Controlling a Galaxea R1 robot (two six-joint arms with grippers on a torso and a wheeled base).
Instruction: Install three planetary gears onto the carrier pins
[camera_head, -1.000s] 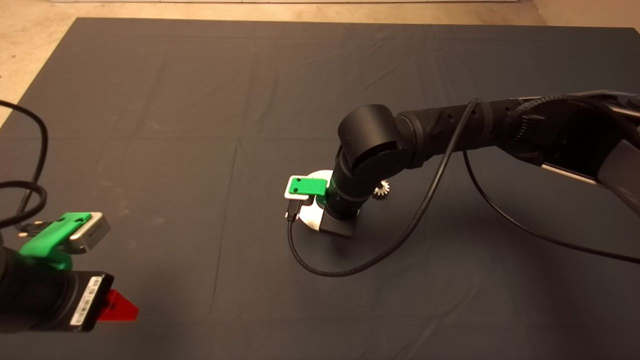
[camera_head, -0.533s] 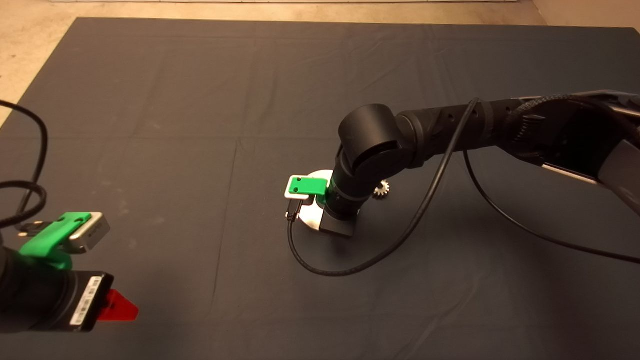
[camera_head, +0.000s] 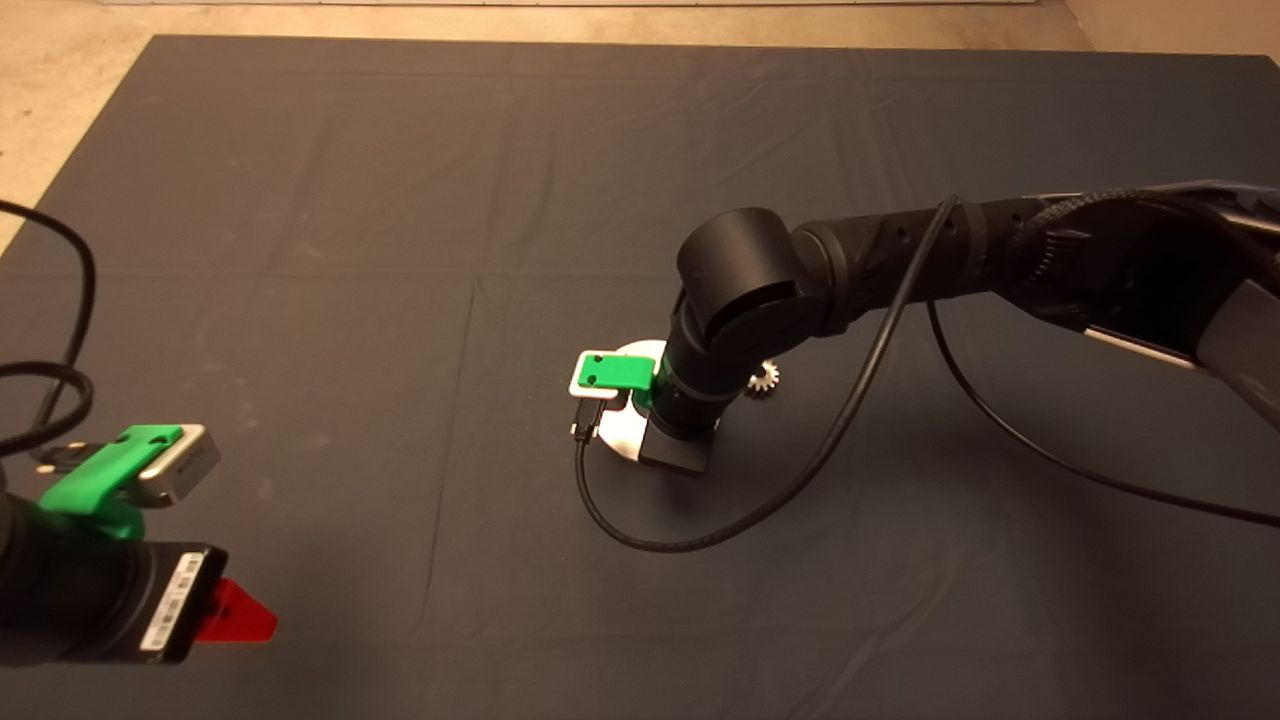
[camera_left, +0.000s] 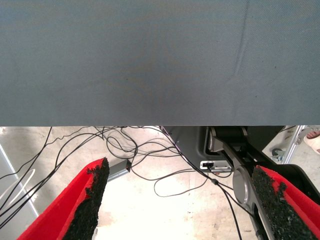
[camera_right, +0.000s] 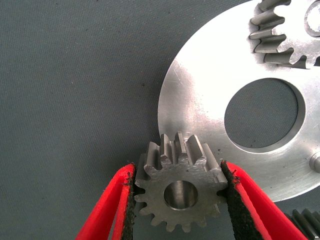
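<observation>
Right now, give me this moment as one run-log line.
right gripper: shut on gear at disc rim | seated gear: one | loose gear: on mat | left gripper: open, parked

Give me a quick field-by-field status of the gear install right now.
right gripper: over the disc's edge, fingers shut on a gear
held gear: bore showing, not yet on a pin
disc: flat on the mat
seated gear: one on the disc, partly cut off by the frame edge
bare pin: one visible at the rim
loose gear: on the mat beside the disc
left gripper: parked at the mat's lower left, open, empty
</observation>
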